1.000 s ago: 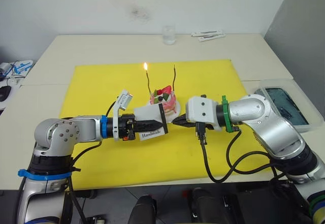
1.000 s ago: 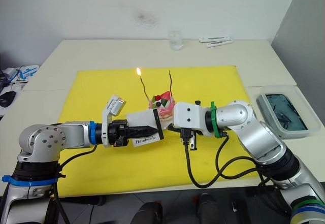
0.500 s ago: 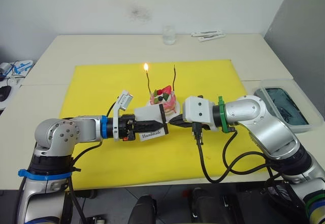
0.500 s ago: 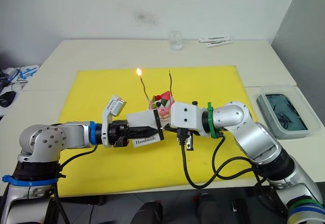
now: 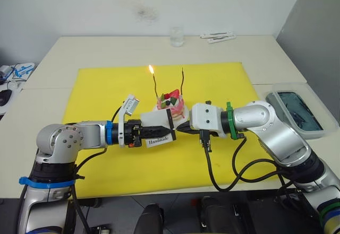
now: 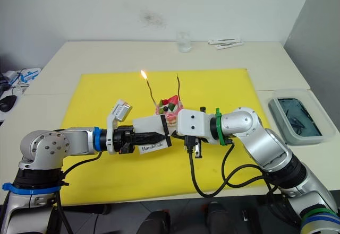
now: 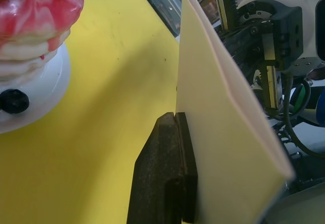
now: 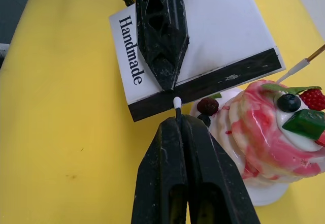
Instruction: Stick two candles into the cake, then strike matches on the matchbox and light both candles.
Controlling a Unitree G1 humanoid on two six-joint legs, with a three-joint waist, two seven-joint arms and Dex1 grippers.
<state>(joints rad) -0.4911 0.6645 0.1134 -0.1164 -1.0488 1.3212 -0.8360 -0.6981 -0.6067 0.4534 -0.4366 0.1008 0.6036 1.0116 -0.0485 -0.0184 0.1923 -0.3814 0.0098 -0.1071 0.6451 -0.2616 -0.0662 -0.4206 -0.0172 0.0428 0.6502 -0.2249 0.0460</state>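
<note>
Left gripper (image 5: 171,132) clamps the matchbox (image 8: 193,46); right gripper (image 8: 176,120), at its three o'clock, pinches a match (image 8: 177,106) against the strip.

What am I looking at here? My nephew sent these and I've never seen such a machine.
It is a two-armed humanoid robot working at a table. The two wide pictures come from cameras in its head, looking down over its arms; the two close-ups come from cameras on its wrists. On a yellow mat stands a small cake with two candles: the left candle burns, the right candle is unlit. The left gripper holds a white matchbox marked "Handmade". The right gripper pinches a match, its white tip at the box's black striking strip. Further back stands a glass.
</note>
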